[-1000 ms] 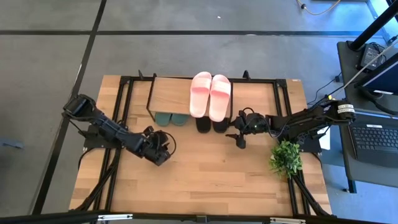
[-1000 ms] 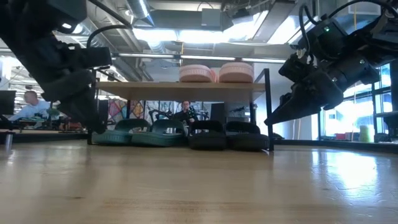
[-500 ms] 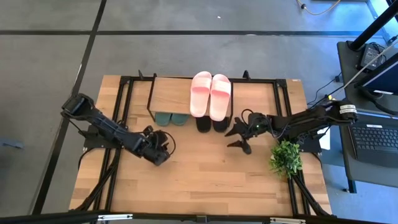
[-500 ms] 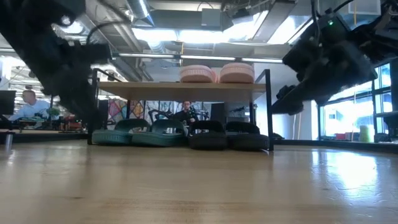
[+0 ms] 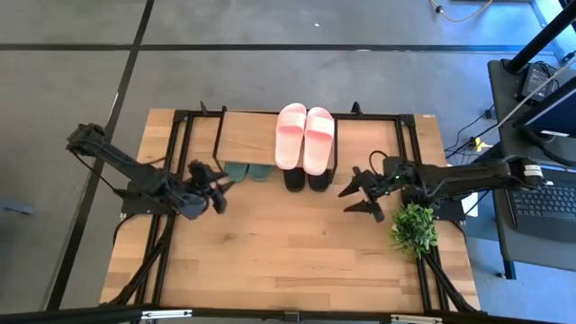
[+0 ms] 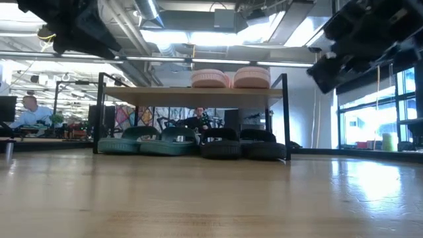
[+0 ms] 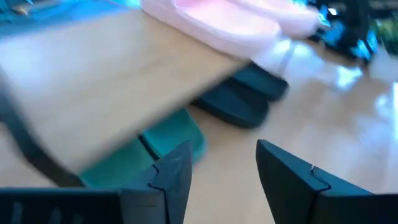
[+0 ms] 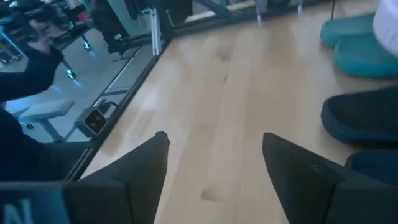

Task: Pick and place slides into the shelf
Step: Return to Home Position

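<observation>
The shelf (image 5: 252, 137) stands at the table's far middle, a light board on black wire frames. The pale pink slides (image 5: 304, 137) lie on its top board (image 6: 165, 95). Under it, the dark green slides (image 6: 149, 141) and black slides (image 6: 241, 144) rest on the tabletop side by side. My left gripper (image 5: 219, 186) hovers open just near-left of the shelf; its wrist view shows the green slides (image 7: 171, 143), black slides (image 7: 239, 102) and pink slides (image 7: 224, 25). My right gripper (image 5: 357, 198) hangs open to the right of the black slides (image 8: 364, 118), holding nothing.
A small green potted plant (image 5: 413, 227) stands right of my right gripper near the table's right edge. Bare wooden tabletop (image 5: 288, 252) spreads across the near half. A person (image 6: 30, 109) sits in the room beyond the table.
Both arms rose away from the tabletop. My left gripper pulled back toward the table's left and far side, turning to face the shelf. My right gripper drew away from the black slides toward the right edge and a little toward the near edge. The slides stayed in place.
</observation>
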Tool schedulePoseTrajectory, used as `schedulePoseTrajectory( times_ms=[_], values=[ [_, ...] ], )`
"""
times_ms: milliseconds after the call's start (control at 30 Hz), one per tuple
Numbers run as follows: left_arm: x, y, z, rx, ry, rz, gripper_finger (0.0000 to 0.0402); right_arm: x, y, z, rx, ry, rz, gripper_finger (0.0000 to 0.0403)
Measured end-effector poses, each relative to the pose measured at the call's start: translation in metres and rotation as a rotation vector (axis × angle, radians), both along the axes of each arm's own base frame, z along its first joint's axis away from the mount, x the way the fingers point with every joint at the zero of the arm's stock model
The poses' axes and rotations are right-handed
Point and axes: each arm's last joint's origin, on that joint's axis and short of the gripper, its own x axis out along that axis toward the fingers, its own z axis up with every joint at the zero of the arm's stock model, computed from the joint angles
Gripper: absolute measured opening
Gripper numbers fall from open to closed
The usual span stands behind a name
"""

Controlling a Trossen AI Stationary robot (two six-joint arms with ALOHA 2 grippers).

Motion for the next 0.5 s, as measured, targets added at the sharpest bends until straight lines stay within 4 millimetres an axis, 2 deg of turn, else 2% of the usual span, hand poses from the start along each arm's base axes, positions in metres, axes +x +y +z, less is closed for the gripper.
schedulePoseTrajectory(
  times_ms=[233,367,500],
  values=[
    [-0.021,0.013,0.016,0.144,-0.015,0.004,0.0169,-0.028,0.002,0.019,-0.102,-0.102,0.026,0.0259],
    [-0.032,0.02,0.023,0.203,-0.036,-0.005,0.0169,-0.044,-0.002,0.019,-0.163,-0.089,0.006,0.0259],
    [-0.042,0.025,0.021,0.22,-0.078,-0.054,0.0169,-0.053,-0.009,0.02,-0.169,-0.083,-0.055,0.0259]
  ],
)
